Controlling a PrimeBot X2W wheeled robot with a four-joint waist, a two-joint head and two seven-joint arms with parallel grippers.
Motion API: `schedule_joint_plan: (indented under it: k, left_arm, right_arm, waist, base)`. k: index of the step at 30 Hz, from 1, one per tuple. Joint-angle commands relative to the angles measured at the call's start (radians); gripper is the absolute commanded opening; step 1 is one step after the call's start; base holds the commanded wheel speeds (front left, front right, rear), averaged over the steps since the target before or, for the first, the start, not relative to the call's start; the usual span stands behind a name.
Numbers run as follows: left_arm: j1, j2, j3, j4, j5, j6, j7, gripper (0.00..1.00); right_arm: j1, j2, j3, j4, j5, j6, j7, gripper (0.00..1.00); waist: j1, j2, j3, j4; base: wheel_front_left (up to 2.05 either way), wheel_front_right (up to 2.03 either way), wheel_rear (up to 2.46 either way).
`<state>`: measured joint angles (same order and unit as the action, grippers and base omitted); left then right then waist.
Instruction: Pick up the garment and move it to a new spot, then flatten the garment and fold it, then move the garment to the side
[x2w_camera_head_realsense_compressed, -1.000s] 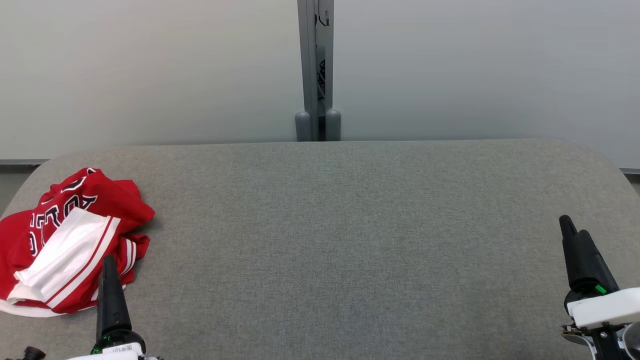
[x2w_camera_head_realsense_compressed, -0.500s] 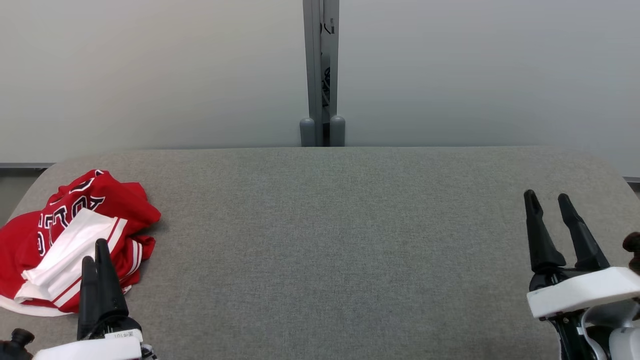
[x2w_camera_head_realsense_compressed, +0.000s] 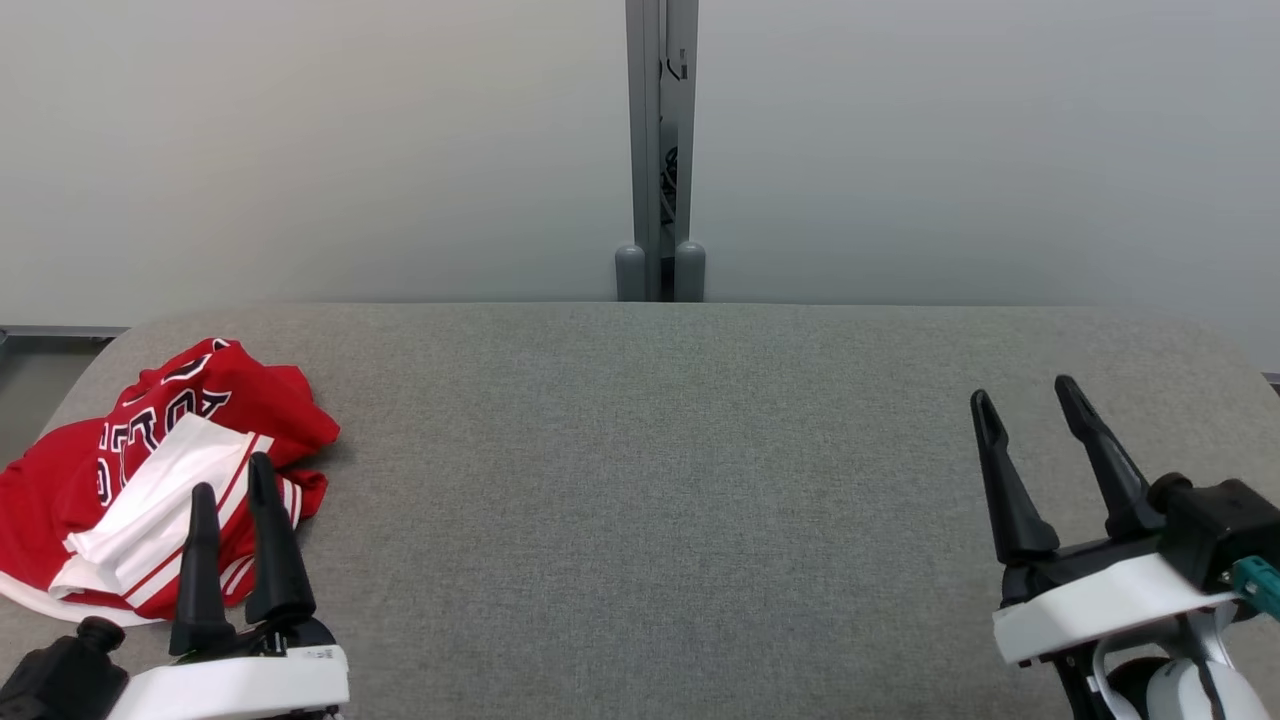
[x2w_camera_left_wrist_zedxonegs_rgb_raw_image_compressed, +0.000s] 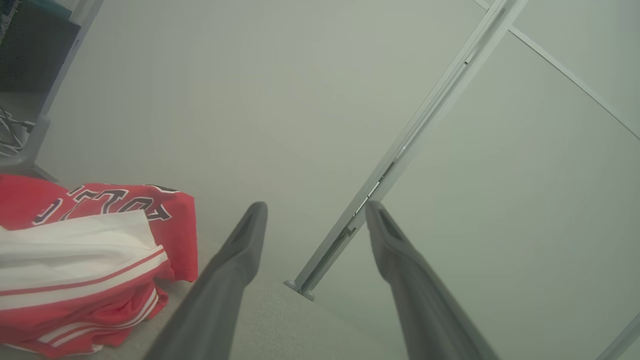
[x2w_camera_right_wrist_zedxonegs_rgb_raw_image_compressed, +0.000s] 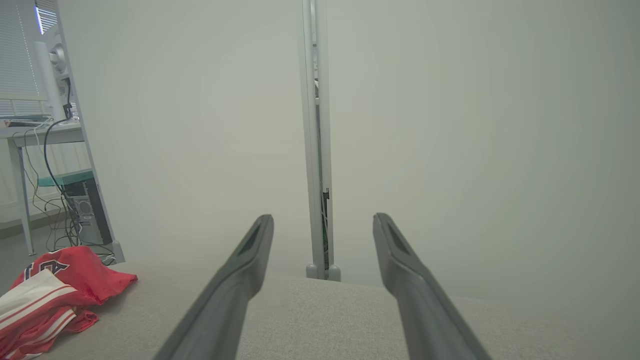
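**Garment (x2w_camera_head_realsense_compressed: 150, 470) heaped at left end of worktop (x2w_camera_head_realsense_compressed: 650, 480); both pincers open and empty**

Red cloth with white striped trim and dark, white-edged lettering, crumpled into a loose pile, a white panel folded across the top. Lying on the grey fabric surface close to the rounded left corner, well away from the middle.

Left pincer (x2w_camera_head_realsense_compressed: 232, 475) at the lower left of the head view, fingers pointing up and fully open. Tips overlapping the near right edge of the pile in that view; touching the cloth or just above it, cannot tell. Seen from the left wrist view: nothing gripped between the two dark fingers, red and white folds off to the left of the left finger, bare grey surface under the gap.

Right pincer (x2w_camera_head_realsense_compressed: 1025, 390) at the lower right, well apart from the garment, with the whole width of bare worktop between. Fingers spread as wide as on the left, holding nothing. Seen from the right wrist view: open gap, grey surface below, red pile far off at the lower left.

Behind the far edge, pale wall (x2w_camera_head_realsense_compressed: 300, 150) panels meeting at a grey upright post (x2w_camera_head_realsense_compressed: 660, 150) with two rounded feet. Beyond the left end, in the right wrist view, a desk (x2w_camera_right_wrist_zedxonegs_rgb_raw_image_compressed: 40, 131) with dangling cables (x2w_camera_right_wrist_zedxonegs_rgb_raw_image_compressed: 50, 185).
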<state>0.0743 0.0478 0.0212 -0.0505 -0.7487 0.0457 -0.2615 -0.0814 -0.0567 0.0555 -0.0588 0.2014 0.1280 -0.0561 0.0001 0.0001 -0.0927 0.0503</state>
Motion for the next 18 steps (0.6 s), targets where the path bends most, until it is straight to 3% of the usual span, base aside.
schedule_joint_plan:
  k: [1, 9, 18]
  left_arm:
    - [-0.006, 0.003, -0.009, -0.014, 0.036, 0.013, 0.0, 1.0]
    - [0.016, 0.003, -0.122, 0.027, 0.22, 0.085, -0.001, 1.0]
    - [0.015, 0.003, -0.203, 0.12, 0.385, 0.129, -0.001, 1.0]
  right_arm:
    - [0.011, -0.003, 0.006, -0.001, -0.023, 0.003, -0.014, 1.0]
    - [0.053, 0.007, -0.009, 0.047, -0.051, 0.003, -0.054, 1.0]
    - [0.093, 0.007, -0.022, 0.131, -0.027, 0.003, -0.096, 1.0]
  waist:
    - [0.0, -0.0001, -0.003, 0.001]
    - [0.0, -0.0001, -0.017, 0.003]
    - [0.0, -0.0001, -0.029, -0.002]
  base:
    - [0.0, 0.0, 0.0]
    - [0.0, 0.0, 0.0]
    - [0.0, 0.0, 0.0]
